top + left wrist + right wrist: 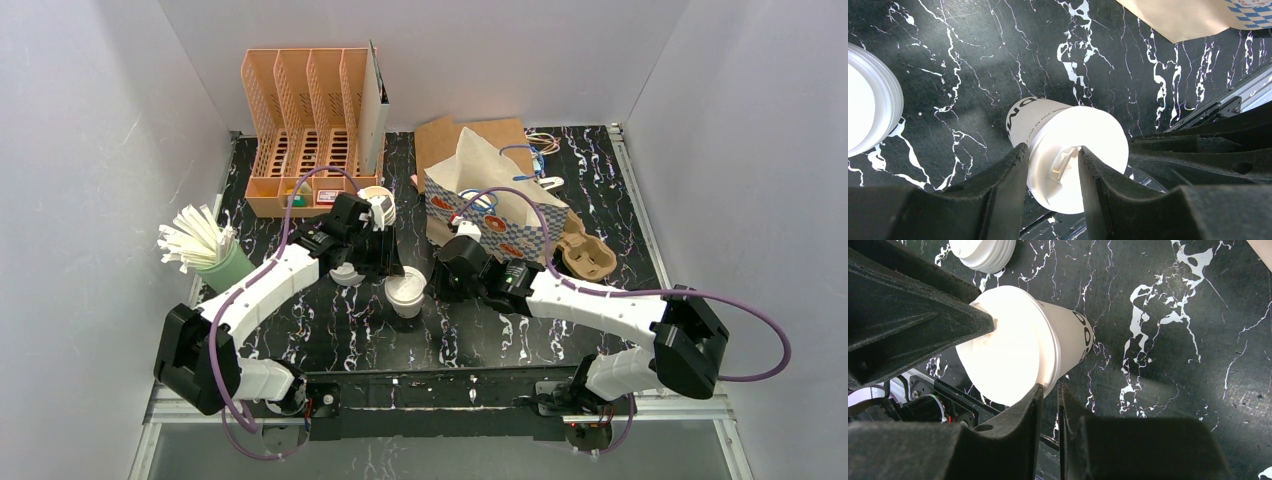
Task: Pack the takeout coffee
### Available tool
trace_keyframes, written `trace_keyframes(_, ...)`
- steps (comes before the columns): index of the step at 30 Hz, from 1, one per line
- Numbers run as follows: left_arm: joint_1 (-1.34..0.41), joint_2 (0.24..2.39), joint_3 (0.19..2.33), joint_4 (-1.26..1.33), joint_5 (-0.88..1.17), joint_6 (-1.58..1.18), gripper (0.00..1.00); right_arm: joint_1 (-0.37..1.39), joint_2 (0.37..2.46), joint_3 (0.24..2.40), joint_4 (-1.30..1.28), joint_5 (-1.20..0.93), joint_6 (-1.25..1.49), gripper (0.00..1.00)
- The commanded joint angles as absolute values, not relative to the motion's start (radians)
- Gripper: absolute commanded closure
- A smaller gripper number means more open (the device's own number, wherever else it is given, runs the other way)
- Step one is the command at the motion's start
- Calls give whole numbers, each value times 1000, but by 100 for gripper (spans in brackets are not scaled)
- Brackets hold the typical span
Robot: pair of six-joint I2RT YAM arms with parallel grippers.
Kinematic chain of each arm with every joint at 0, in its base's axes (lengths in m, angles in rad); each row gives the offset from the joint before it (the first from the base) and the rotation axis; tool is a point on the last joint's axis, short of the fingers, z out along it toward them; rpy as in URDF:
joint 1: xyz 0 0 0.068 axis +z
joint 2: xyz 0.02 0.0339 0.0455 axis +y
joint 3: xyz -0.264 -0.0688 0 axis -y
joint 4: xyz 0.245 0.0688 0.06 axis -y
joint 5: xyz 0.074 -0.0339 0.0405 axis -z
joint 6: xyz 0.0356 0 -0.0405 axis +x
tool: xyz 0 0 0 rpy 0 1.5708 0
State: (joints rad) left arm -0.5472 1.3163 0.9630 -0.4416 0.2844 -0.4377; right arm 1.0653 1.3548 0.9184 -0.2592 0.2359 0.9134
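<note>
A white paper coffee cup (405,292) with a white lid stands upright on the black marble table, between my two grippers. In the left wrist view the lidded cup (1100,145) sits under my left gripper (1052,150). One finger rests against the lid's outer rim and the other beside the sip tab, so it is shut on the lid. From the right, my right gripper (1050,386) is nearly closed against the rim of the same cup (1013,350). A stack of white lids lies just left of it. The brown pulp tray (587,257) lies at the right.
A printed paper bag (495,205) stands behind the right gripper, on brown cardboard. A green cup of white straws (215,260) is at the left edge. An orange file rack (305,130) stands at the back left. Another white cup (377,200) is behind the left wrist.
</note>
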Motion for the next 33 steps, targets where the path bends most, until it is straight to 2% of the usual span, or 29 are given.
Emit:
trace_keyframes(1,-551,1290,933,-477,275,-428,62,1060,1381,897,-262,219,909,75)
trace_keyframes(9,-552,1268,905,-477,274,-435,63,1060,1423,892,-288,187,901,77)
trace_keyframes(19,-552,1252,884,-476,270,-442,63,1059,1484,912,-376,210,892,84)
trace_keyframes(29,-552,1244,873,-477,266,-445,62,1059,1545,969,-437,213,863,84)
trace_keyframes(33,-552,1243,899,-487,247,-449,58,1059,1509,1022,-440,231,816,81)
